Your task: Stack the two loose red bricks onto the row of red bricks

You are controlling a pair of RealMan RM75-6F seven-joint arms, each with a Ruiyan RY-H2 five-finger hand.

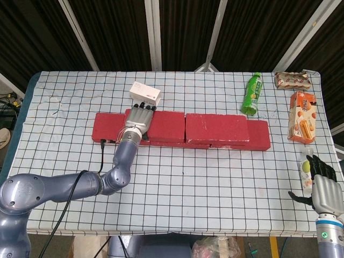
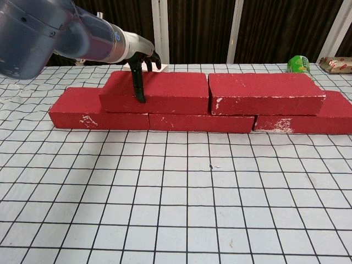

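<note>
Here, nearest the table's front edge on the right, my right hand (image 1: 324, 188) hangs idle, fingers loosely apart and holding nothing, just beside a small pouch (image 1: 306, 171) lying on the checked table (image 1: 215, 183). Further in, my left arm reaches from the near left across the cloth to the brick wall. My left hand (image 2: 142, 61) grasps the upper left brick (image 2: 165, 91), thumb pressed down its near face and fingers draped over the top toward the far edge. That brick sits on the bottom row (image 2: 99, 115), its right end touching or all but touching the upper right brick (image 2: 264, 92), which also rests on the row. Both loose bricks look to be up, so I judge the job nearly done and only the letting-go remains. The risk lies there: if I lift away with the thumb dragging on the near face, the left brick could slide toward me or skew off the row, and a sideways pull could nudge its neighbour. Just beyond my fingers a white box (image 1: 145, 93) lies near the wall's far side; an overreach could knock it. Farther right stand a green bottle (image 1: 251, 94), an orange carton (image 1: 301, 116) and a snack packet (image 1: 293, 80)
</note>
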